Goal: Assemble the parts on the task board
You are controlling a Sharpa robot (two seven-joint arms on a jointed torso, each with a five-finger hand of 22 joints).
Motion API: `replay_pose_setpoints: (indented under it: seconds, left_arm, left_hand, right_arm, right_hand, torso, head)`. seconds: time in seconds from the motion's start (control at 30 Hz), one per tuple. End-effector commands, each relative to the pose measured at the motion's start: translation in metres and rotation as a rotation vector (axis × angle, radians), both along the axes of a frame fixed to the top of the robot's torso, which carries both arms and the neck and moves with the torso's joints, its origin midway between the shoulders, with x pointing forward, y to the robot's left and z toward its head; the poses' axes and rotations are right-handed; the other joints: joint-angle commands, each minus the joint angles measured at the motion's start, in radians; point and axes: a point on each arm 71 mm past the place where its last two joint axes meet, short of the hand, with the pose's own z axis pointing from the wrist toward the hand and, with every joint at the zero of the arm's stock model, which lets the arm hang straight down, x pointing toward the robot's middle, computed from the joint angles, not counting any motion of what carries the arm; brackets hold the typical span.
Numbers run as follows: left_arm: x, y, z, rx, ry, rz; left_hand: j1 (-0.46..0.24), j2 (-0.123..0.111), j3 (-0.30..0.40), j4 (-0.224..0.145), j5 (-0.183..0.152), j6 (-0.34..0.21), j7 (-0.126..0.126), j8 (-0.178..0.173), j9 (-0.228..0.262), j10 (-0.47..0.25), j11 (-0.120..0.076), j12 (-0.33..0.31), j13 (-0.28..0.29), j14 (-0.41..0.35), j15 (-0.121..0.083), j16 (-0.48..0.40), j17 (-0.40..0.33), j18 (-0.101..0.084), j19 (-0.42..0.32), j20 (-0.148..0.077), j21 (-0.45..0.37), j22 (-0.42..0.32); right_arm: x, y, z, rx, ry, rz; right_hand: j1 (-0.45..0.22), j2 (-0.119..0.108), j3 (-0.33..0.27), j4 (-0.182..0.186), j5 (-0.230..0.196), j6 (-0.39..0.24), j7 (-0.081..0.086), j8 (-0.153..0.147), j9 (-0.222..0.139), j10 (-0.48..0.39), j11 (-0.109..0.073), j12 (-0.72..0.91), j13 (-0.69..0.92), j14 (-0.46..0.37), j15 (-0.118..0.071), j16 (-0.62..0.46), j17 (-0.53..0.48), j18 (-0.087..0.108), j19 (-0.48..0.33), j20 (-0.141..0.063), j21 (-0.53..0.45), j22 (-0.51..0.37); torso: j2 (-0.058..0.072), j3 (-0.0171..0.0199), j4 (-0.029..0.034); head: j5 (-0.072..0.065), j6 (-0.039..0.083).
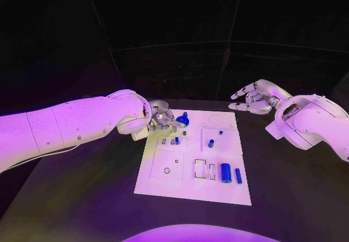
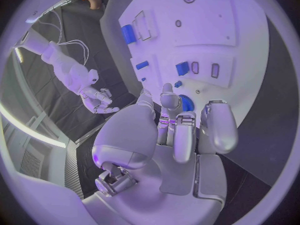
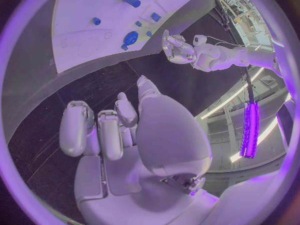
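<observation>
Two hands and one white board (image 1: 190, 187) on a black bench (image 1: 80, 201). Seven blue pieces counted on the board from the head view.

Left hand (image 1: 160, 118) over the board's far left corner, fingers (image 2: 169, 96) loosely bent and apart, gripping nothing; just beside the round blue knob (image 1: 182, 121), with a narrow gap to it in the right wrist view. Right hand (image 1: 251, 99) well off the board, over the bench beyond its far right corner, fingers (image 1: 238, 94) loosely bent and holding nothing.

Of the pieces: one round knob at the far edge; four small pegs in the middle rows, namely one (image 1: 177, 140) on the left panel, one (image 1: 184, 133) just beyond it, one (image 1: 211, 143) on the right panel and one (image 1: 220, 132) past that; one thick cylinder (image 1: 226, 173) lying on its side near the front right; one slimmer bar (image 1: 238, 175) just beside it, parallel and nearer the right edge.

Board flat, rectangular, long side running away from the robot, split into raised square panels. Two upright rectangular slots (image 1: 200, 169) left of the cylinder, a faint ring outline (image 1: 216, 119) at the far right, two round holes, one larger than the other, in the near left panel.

Matte black bench all round the board. Dark panelled wall (image 1: 174, 50) behind, with thin pale seams.
</observation>
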Motion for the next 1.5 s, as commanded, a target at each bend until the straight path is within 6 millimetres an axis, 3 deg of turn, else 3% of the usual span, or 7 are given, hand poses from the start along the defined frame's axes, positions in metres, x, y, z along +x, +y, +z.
replay_pose_setpoints:
  seconds: [0.03,0.17,0.43,0.67,0.87,1.5]
  left_arm:
    - [0.002,0.001,-0.004,0.217,0.000,-0.010]
    - [0.005,-0.006,-0.005,0.244,-0.004,-0.015]
    - [0.010,-0.014,-0.008,0.283,-0.009,-0.027]
    - [0.011,-0.018,-0.013,0.311,0.011,-0.049]
    - [0.012,-0.020,-0.016,0.332,0.033,-0.070]
    - [0.012,-0.033,-0.023,0.354,0.054,-0.102]
  left_hand:
    - [-0.016,-0.002,-0.014,0.003,-0.005,-0.012,-0.002,0.016,0.015,0.006,-0.003,0.026,0.029,0.104,-0.005,0.010,0.262,-0.011,0.015,-0.005,0.012,0.023]
    - [-0.032,-0.008,-0.034,0.015,-0.013,-0.016,-0.007,0.038,0.042,0.030,-0.007,0.077,0.083,0.104,-0.009,0.011,0.263,-0.020,0.035,-0.009,0.042,0.074]
    - [-0.054,-0.018,-0.060,0.029,-0.017,-0.021,-0.013,0.061,0.073,0.054,-0.013,0.125,0.137,0.104,-0.014,0.011,0.263,-0.029,0.052,-0.014,0.073,0.126]
    - [-0.056,-0.020,-0.065,0.031,-0.017,-0.023,-0.014,0.065,0.078,0.055,-0.014,0.130,0.142,0.104,-0.015,0.011,0.263,-0.030,0.054,-0.015,0.077,0.134]
    - [-0.052,-0.020,-0.066,0.028,-0.017,-0.024,-0.014,0.067,0.082,0.055,-0.014,0.132,0.146,0.104,-0.015,0.011,0.263,-0.030,0.054,-0.016,0.078,0.136]
    - [-0.021,-0.004,-0.055,0.005,-0.015,-0.033,-0.015,0.078,0.103,0.056,-0.015,0.141,0.159,0.104,-0.015,0.011,0.263,-0.031,0.055,-0.016,0.083,0.144]
  right_arm:
    - [0.001,0.000,-0.001,0.006,0.037,-0.014]
    - [0.003,0.000,-0.001,0.004,0.041,-0.019]
    - [0.004,0.001,-0.002,0.001,0.045,-0.021]
    - [0.006,0.002,-0.003,-0.005,0.050,-0.020]
    - [0.007,0.003,-0.004,-0.015,0.052,-0.020]
    - [0.009,0.007,-0.005,-0.025,0.048,-0.003]
  right_hand:
    - [0.007,0.007,-0.007,0.000,0.006,0.004,-0.001,0.004,-0.001,0.006,-0.005,0.005,0.001,0.059,-0.007,-0.006,0.100,0.012,-0.005,-0.001,-0.007,-0.002]
    - [0.007,0.008,-0.009,0.000,0.010,0.005,-0.001,0.005,-0.001,0.006,-0.005,0.005,0.000,0.059,-0.008,-0.007,0.100,0.013,-0.005,-0.001,-0.008,-0.003]
    - [0.009,0.009,-0.011,-0.001,0.018,0.004,-0.002,0.007,-0.002,0.007,-0.005,0.005,0.000,0.059,-0.008,-0.009,0.097,0.013,-0.005,-0.002,-0.010,-0.005]
    - [0.009,0.009,-0.014,-0.001,0.025,0.004,-0.002,0.008,-0.002,0.007,-0.006,0.005,-0.001,0.059,-0.009,-0.011,0.096,0.013,-0.006,-0.002,-0.012,-0.007]
    - [0.008,0.010,-0.017,0.001,0.032,0.003,-0.001,0.008,-0.003,0.006,-0.006,0.004,-0.003,0.059,-0.009,-0.012,0.095,0.015,-0.010,-0.002,-0.018,-0.017]
    - [0.008,0.010,-0.019,0.002,0.040,0.003,-0.002,0.010,-0.003,0.006,-0.006,0.004,-0.003,0.059,-0.009,-0.012,0.095,0.016,-0.013,-0.003,-0.022,-0.025]
  torso:
    - [-0.001,0.0012,-0.0017]
    - [0.001,-0.0010,-0.0011]
    - [0.002,-0.0012,0.0014]
    - [0.003,-0.0019,-0.0023]
    - [0.002,-0.0020,0.0016]
    - [0.002,-0.0014,0.0007]
  head:
    - [0.000,0.000]
    - [-0.002,0.001]
    - [-0.001,-0.004]
    - [0.005,-0.007]
    - [0.004,-0.013]
    - [0.002,-0.019]
